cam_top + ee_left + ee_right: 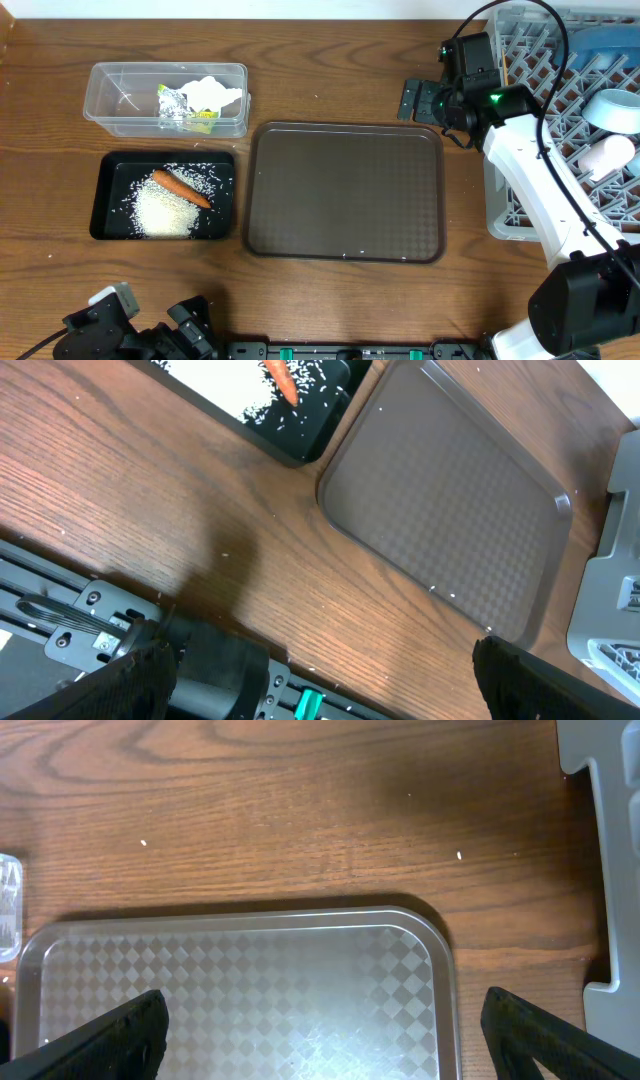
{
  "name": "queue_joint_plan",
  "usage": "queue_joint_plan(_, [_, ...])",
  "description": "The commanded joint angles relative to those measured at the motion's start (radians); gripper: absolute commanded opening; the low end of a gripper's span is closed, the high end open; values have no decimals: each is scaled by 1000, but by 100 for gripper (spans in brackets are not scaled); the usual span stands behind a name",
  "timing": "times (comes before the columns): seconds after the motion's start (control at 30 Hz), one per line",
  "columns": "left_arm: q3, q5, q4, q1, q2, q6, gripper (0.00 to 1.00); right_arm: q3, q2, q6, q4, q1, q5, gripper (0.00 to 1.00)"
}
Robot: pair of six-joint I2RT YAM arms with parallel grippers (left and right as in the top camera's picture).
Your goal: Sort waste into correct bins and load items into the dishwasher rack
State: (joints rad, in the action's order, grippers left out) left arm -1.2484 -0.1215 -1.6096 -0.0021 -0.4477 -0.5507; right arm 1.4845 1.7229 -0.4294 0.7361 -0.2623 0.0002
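1. Start with the large square grey plastic dishwasher rack (503,222), just off the right edge of the big dark brown serving tray (345,190). A large blue bowl (610,45), a small light-blue bowl (615,108) and a small white-pinkish cup (608,155) all sit in it. I can't pick out the chopsticks for sure.
2. Left of the serving tray, the shallow black rectangular tray (105,200) holds the heap of white rice (165,212). The small orange carrot (180,188) lies slantwise at the heap's far edge.
3. Off the serving tray's far-left corner, the clear plastic rectangular tub (110,95) holds the crumpled white paper (215,92) and the crinkled silver and green-yellow foil wrapper (180,110).
4. The serving tray itself is bare, so by my read nothing is left to sort.
5. The right gripper (408,99) hangs just past the serving tray's far-right corner, jaws spread wide with nothing between them. The rack lies directly to its right, and this is by far the nearer arm.
6. The left gripper (320,660) sits off the serving tray's near-left corner, jaws likewise wide and empty, well apart from the rack.
7. Any coming move, I'd guess, is a pull-back, and the right arm has the rack's wall close beside it to mind.
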Motion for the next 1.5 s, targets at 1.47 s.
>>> queue_joint_plan(1.47, [1245,-16,1650,-43,446,364,98,4,-21,-11,-2,-14,11,99])
